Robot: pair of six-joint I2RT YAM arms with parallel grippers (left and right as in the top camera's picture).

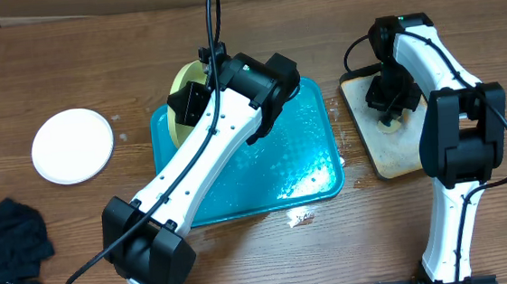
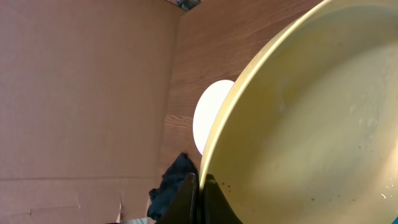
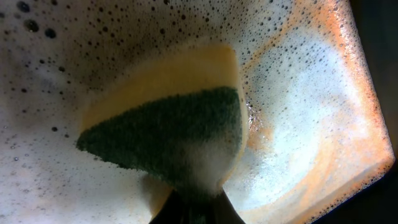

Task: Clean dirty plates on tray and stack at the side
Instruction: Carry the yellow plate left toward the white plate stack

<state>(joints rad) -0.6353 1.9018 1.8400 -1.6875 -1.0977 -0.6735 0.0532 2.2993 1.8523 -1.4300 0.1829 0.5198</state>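
Note:
My left gripper point(image 2: 200, 186) is shut on the rim of the pale yellow-green plate point(image 2: 311, 124) and holds it tilted on edge over the far left corner of the turquoise tray point(image 1: 306, 170). The plate shows in the overhead view point(image 1: 183, 84) behind the left arm, with small dark specks on it. A white plate point(image 1: 72, 145) lies flat on the table at the left; it also shows in the left wrist view point(image 2: 208, 115). My right gripper point(image 3: 196, 202) is shut on the green-and-yellow sponge point(image 3: 174, 124), pressed into foam in the soapy tray point(image 1: 390, 149). A third plate is out of view.
A dark cloth point(image 1: 7, 257) lies crumpled at the front left of the table. The soapy tray stands right of the turquoise tray. Water drops point(image 1: 302, 216) lie on the table in front of the turquoise tray. A cardboard wall point(image 2: 81, 93) stands at the left of the table.

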